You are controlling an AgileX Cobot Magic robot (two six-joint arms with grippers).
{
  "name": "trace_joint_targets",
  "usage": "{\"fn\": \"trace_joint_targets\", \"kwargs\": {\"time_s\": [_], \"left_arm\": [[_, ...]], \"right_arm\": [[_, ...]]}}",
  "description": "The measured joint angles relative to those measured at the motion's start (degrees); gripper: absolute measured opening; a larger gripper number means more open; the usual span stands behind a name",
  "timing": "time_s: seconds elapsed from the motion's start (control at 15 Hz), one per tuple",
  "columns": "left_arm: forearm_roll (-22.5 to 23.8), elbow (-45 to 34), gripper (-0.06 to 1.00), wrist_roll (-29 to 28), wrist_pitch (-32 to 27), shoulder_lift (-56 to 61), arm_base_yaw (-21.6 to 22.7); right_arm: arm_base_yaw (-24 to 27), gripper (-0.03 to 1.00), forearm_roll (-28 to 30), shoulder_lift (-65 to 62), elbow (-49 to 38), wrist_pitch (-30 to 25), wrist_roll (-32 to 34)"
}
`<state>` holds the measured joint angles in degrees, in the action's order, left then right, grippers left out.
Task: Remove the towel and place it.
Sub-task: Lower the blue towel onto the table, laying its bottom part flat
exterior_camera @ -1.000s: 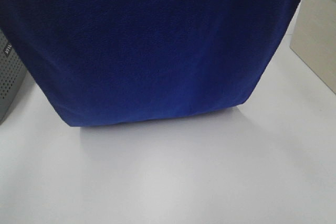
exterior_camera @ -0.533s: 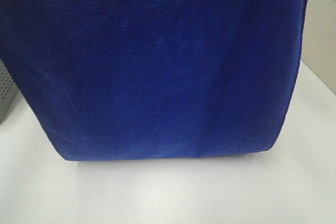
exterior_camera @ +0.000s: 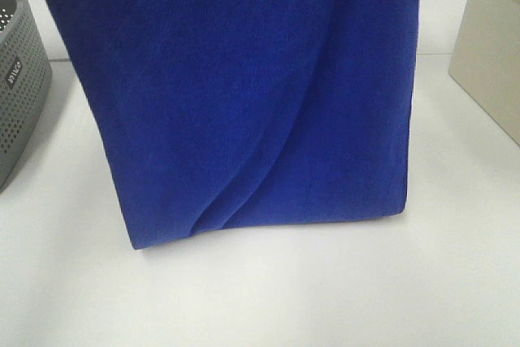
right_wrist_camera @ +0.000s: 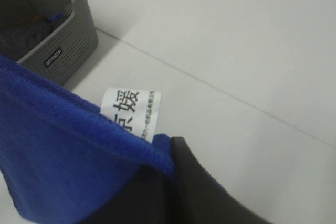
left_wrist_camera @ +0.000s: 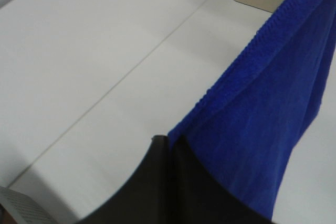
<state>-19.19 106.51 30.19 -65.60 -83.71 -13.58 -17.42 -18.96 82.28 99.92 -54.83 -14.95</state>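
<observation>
Both grippers are clamped tight on the top edge of the towel (exterior_camera: 260,95): the left gripper (left_wrist_camera: 167,145) at one corner, the right gripper (right_wrist_camera: 172,148) at the corner beside the white tag (right_wrist_camera: 131,109). The blue cloth hangs spread over the white table (exterior_camera: 325,290), between a grey basket (exterior_camera: 20,79) and a beige box (exterior_camera: 487,46)

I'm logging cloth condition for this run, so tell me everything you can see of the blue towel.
The towel is a large, deep royal-blue cloth of soft, finely looped fabric with a ribbed hem. It hangs spread like a curtain, with one curved fold running down to its lower edge, which sits at or just above the white table. The left end effector and right end effector each pinch an upper corner, shut. A white printed tag sticks out beside the right one.
</observation>
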Motion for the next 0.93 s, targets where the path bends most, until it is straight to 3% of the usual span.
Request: {"fn": "trace_joint_targets", "kwargs": {"time_s": [0.33, 0.47, 0.6, 0.93], "left_arm": [[7.8, 23.0, 0.0, 0.0, 1.1, -17.8, 0.0], [10.0, 30.5, 0.0, 0.0, 4.5, -23.9, 0.1], [11.3, 35.5, 0.0, 1.0, 12.8, -28.8, 0.4], [12.2, 36.0, 0.0, 8.9, 33.3, -33.9, 0.6]], "right_arm": [[0.1, 0.01, 4.1, 13.9, 13.5, 10.8, -1.4], [0.3, 0.01, 5.0, 18.4, 18.8, 15.8, -2.3], [0.5, 0.01, 5.6, 24.1, 24.9, 22.5, -3.7], [1.1, 0.01, 5.7, 33.9, 35.1, 34.7, -4.1]]}}
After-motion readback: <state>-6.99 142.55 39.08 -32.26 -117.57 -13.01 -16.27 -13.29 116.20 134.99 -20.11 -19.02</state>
